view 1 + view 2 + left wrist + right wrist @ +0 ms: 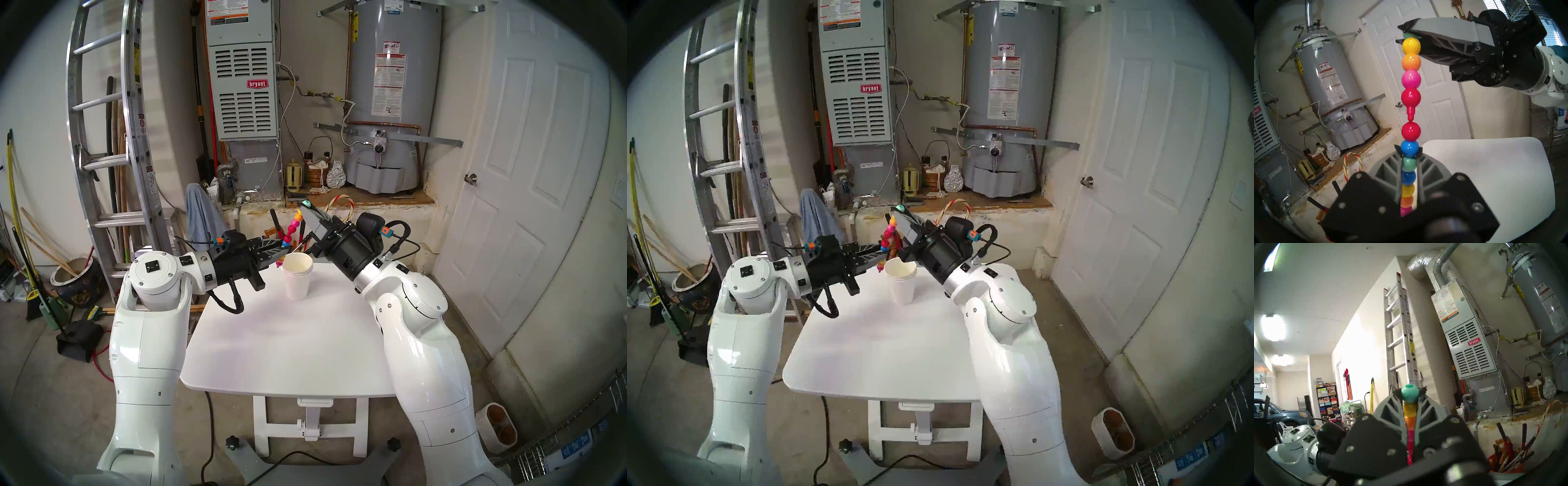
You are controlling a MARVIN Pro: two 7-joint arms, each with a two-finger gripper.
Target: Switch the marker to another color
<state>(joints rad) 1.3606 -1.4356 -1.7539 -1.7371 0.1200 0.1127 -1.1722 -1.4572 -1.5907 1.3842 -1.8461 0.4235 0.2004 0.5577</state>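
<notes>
The marker (291, 230) is a thin stick of bright beads held nearly upright over the table's far edge, behind the paper cups (298, 276). My left gripper (286, 247) is shut on its lower part at a blue bead (1409, 149). My right gripper (305, 205) is shut on the teal top bead (1410, 392). In the left wrist view the marker (1411, 96) is split in the middle. A red peg (1410, 112) shows between two red beads. More beads run down between the left fingers (1386, 169).
Stacked white paper cups (902, 283) stand on the white table (288, 356) just in front of both grippers. Behind the table are a striped candy cane (342, 203) and a bucket of red and black tool handles (1508, 451). A ladder (112, 163) leans at the left.
</notes>
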